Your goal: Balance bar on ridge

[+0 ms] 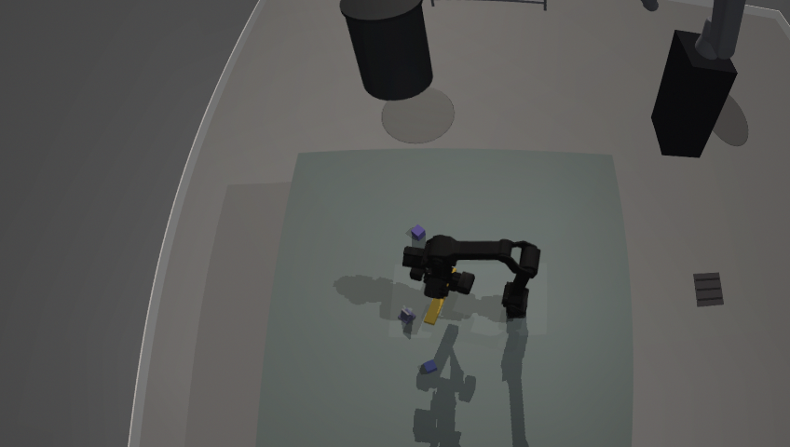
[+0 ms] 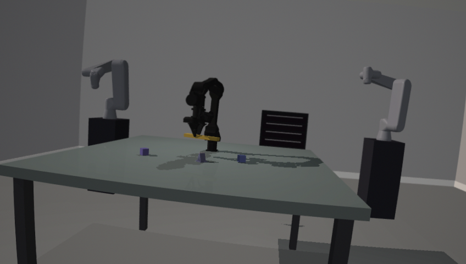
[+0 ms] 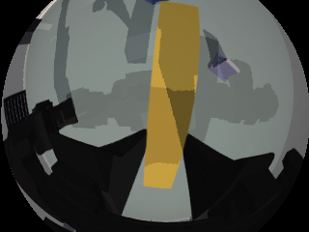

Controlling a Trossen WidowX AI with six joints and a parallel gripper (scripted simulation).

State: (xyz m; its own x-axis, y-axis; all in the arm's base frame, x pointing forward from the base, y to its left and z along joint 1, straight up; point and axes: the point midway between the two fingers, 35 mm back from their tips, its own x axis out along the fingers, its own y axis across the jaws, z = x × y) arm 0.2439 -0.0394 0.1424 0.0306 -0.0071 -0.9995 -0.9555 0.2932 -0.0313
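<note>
The yellow bar (image 1: 433, 311) (image 2: 209, 138) (image 3: 174, 108) is held in the air above the table. My gripper (image 2: 195, 135) (image 3: 165, 135) is shut on it, nearer the end that is low in the wrist view. In the exterior view the bar slopes slightly down to the right; I cannot tell how level it is. The small grey-purple ridge (image 1: 406, 315) (image 2: 201, 157) (image 3: 224, 68) stands on the table, left of the bar in the top view and right of it in the wrist view. The bar is not over the ridge. The arm hides the fingertips in the top view.
A purple cube (image 1: 417, 232) (image 2: 144, 151) stands on the table (image 1: 343, 194) (image 2: 163, 183), beyond the arm in the top view. A blue cube (image 1: 429, 366) (image 2: 241, 159) stands on the near side. Two grey arms on black pedestals stand beyond the table in the exterior view.
</note>
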